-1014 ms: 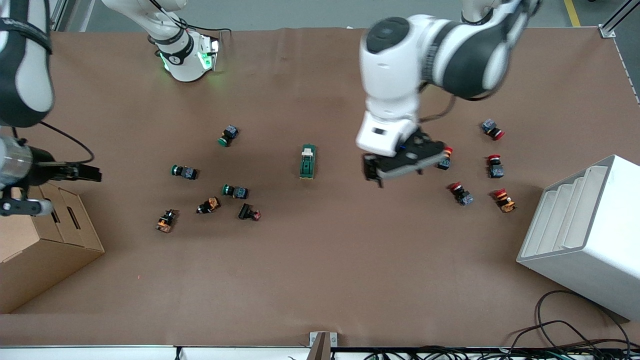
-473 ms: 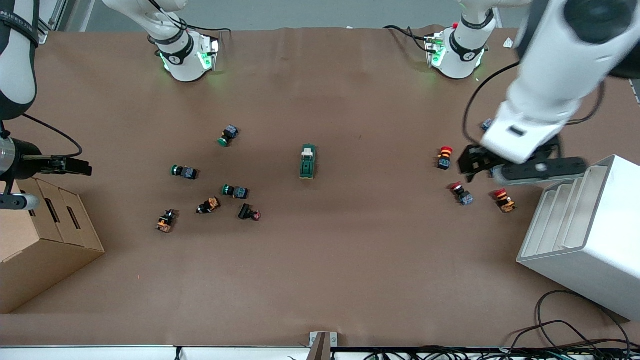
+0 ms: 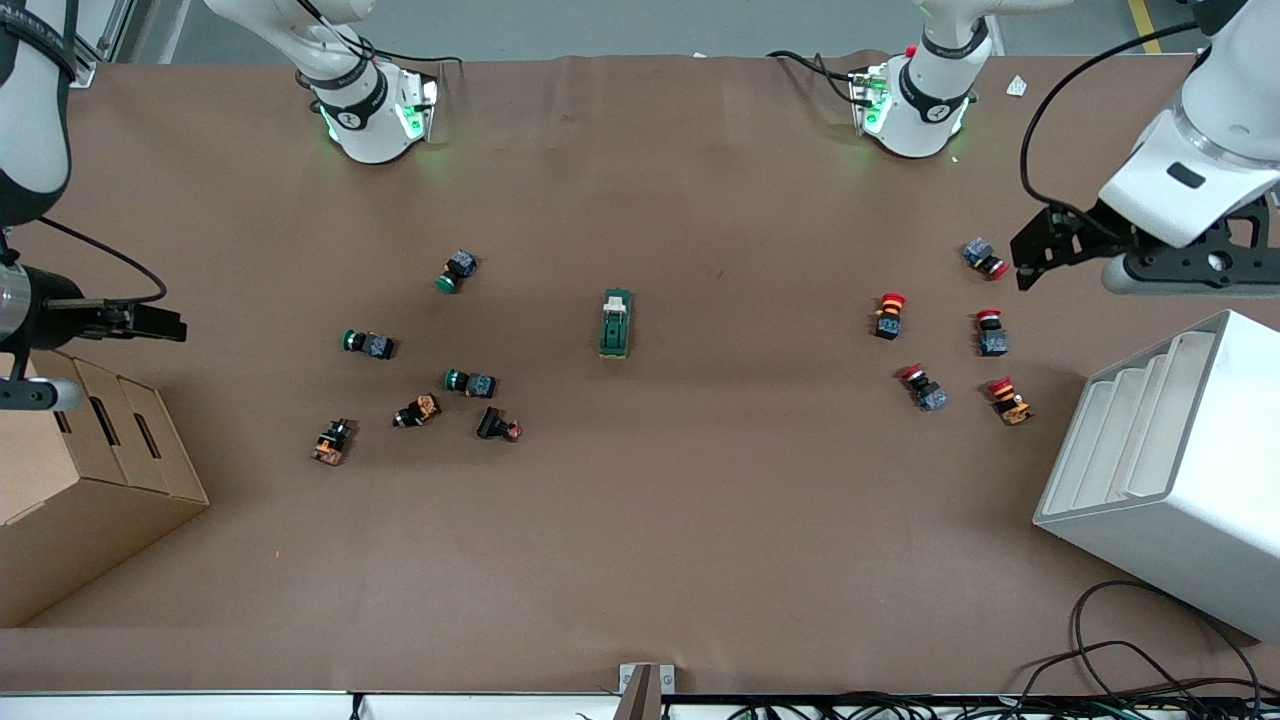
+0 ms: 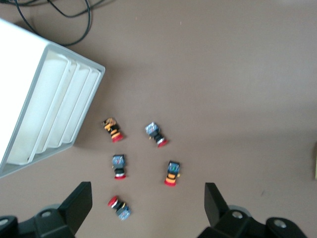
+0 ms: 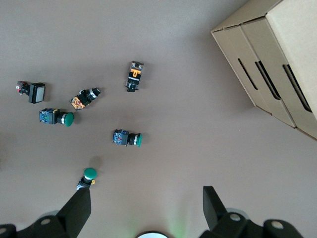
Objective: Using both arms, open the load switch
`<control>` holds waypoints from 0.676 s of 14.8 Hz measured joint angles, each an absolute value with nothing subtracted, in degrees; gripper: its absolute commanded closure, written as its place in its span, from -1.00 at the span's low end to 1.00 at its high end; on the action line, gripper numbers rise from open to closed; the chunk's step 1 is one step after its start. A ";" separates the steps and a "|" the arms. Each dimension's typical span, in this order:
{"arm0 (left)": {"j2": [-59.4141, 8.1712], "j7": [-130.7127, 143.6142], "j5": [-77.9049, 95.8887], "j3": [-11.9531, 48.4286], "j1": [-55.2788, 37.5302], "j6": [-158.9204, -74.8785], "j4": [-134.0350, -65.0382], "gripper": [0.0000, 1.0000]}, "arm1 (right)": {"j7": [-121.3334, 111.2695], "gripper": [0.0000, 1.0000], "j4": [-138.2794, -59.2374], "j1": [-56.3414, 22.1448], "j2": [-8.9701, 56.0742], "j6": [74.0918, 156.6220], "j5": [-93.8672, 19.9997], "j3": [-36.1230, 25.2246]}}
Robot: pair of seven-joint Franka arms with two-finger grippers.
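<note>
The load switch (image 3: 615, 323), a dark green oblong block with a cream lever piece at the end toward the robots' bases, lies alone at the middle of the table. No gripper touches it. My left gripper (image 3: 1040, 252) hangs open and empty over the left arm's end of the table, above a red push button (image 3: 985, 259). In the left wrist view the left gripper (image 4: 147, 198) has its jaws wide apart over several red buttons. My right gripper (image 3: 150, 322) waits open and empty beside the cardboard box, and the right wrist view shows the right gripper (image 5: 146, 203) with nothing between its fingers.
Several red push buttons (image 3: 889, 314) are scattered toward the left arm's end. Green and orange ones (image 3: 369, 344) lie toward the right arm's end. A white slotted rack (image 3: 1180, 470) and a cardboard box (image 3: 80, 500) stand at the table's two ends. Cables (image 3: 1130, 670) trail past the front edge.
The left arm has swung away from beside the load switch to its own end of the table, past the red buttons. The right gripper has barely shifted. The load switch has not moved.
</note>
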State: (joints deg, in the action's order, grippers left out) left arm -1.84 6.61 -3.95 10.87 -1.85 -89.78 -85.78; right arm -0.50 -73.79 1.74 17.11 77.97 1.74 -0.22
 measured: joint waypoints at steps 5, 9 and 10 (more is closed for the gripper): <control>3.46 4.34 -1.83 8.38 -1.93 -89.05 -92.24 -1.00 | -0.50 -1.00 -76.08 1.74 13.00 77.21 1.72 -0.07; 4.97 4.32 -1.35 8.08 -1.36 -89.07 -93.55 -1.00 | -1.13 -1.00 -80.93 1.56 7.10 77.86 1.68 0.12; 4.99 4.29 -1.02 7.97 -0.80 -89.09 -93.60 -1.00 | -1.25 -1.00 -82.27 1.47 5.32 77.89 1.64 0.18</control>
State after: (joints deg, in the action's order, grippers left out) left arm 4.99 4.29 -1.02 7.97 -0.80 -89.09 -93.60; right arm -1.25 -82.27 1.47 5.32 77.89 1.64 0.18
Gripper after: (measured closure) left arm 0.000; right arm 0.000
